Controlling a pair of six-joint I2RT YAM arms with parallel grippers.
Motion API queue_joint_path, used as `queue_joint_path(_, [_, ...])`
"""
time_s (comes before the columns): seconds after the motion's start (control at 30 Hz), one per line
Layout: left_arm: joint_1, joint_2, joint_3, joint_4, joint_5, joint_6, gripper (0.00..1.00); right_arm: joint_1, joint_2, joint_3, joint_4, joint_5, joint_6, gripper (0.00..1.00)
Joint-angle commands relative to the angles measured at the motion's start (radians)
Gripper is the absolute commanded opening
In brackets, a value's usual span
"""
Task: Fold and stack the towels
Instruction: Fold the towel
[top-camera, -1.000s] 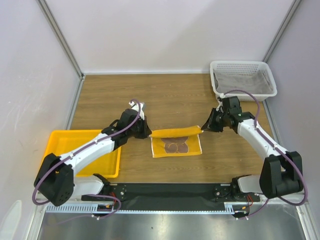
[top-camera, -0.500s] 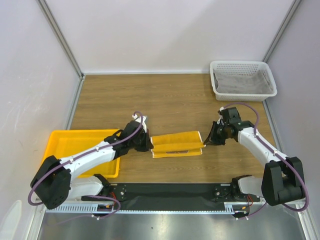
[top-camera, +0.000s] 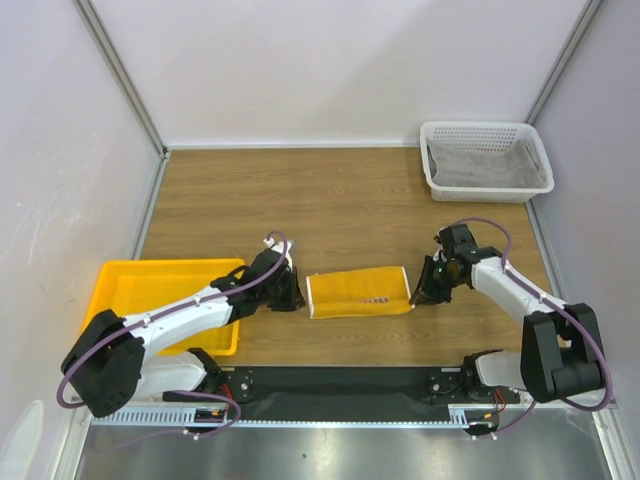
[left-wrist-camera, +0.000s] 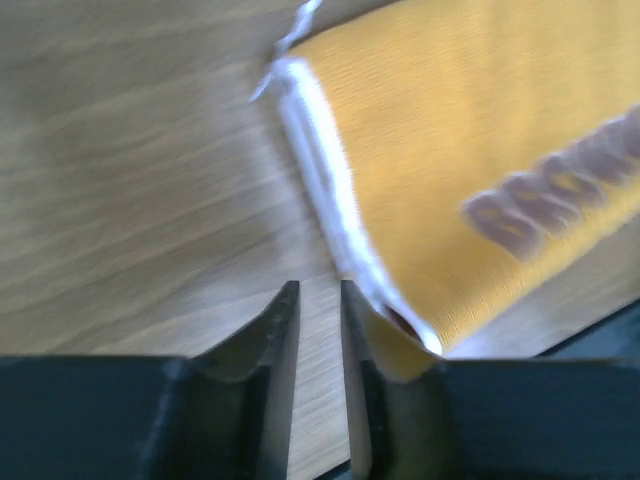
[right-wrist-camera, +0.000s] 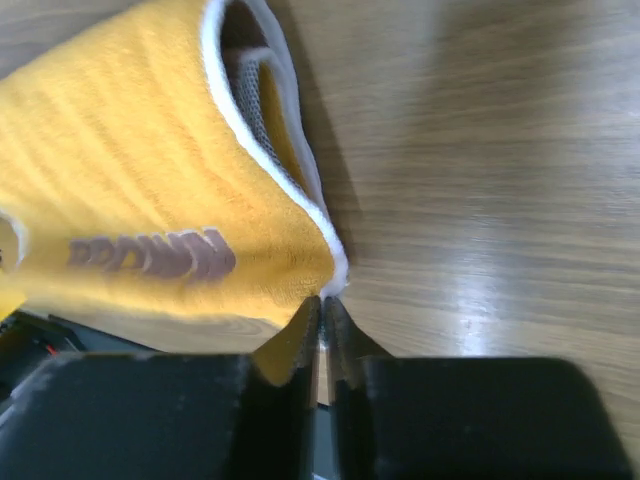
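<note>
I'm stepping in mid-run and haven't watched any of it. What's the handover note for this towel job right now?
Left gripper: slightly open at the left end of the bear towel, holding nothing.
Right gripper: shut on that towel's right corner.
Bear towel folded on the table; grey towel in the white basket; plain yellow towel not visible.
Done: bear towel folded. Left: fold the rest, stack.

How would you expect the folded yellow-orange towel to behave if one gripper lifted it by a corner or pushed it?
Probably floppy: the towel is soft cloth whose layers gape at its end, so it would likely sag and unfold. Thin, so probably light. Pushed across the wooden table, its pile would probably bunch rather than slide.
</note>
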Motion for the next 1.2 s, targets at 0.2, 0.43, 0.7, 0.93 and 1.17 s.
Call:
queue_joint_path(0.2, [0.002, -0.028, 0.225, -0.25, -0.147, 0.063, 0.59, 0.034, 0.03, 0.201, -0.184, 0.031, -0.025, 0.5])
queue_joint_path(0.43, [0.002, 0.003, 0.416, -0.278, -0.1, 0.076, 0.66, 0.083, 0.003, 0.326, -0.116, 0.028, 0.093, 0.48])
queue_joint_path(0.7, [0.0, 0.133, 0.266, 0.023, 0.067, -0.136, 0.49, 0.109, 0.085, 0.12, 0.233, 0.026, 0.213, 0.38])
queue_joint_path(0.93, [0.0, 0.302, 0.226, 0.09, 0.081, -0.151, 0.41, 0.13, 0.204, 0.074, 0.28, 0.075, 0.135, 0.36])
queue_joint_path(1.17, [0.0, 0.418, 0.271, 0.02, -0.005, -0.07, 0.38, 0.132, 0.152, 0.126, 0.221, 0.092, 0.102, 0.36])
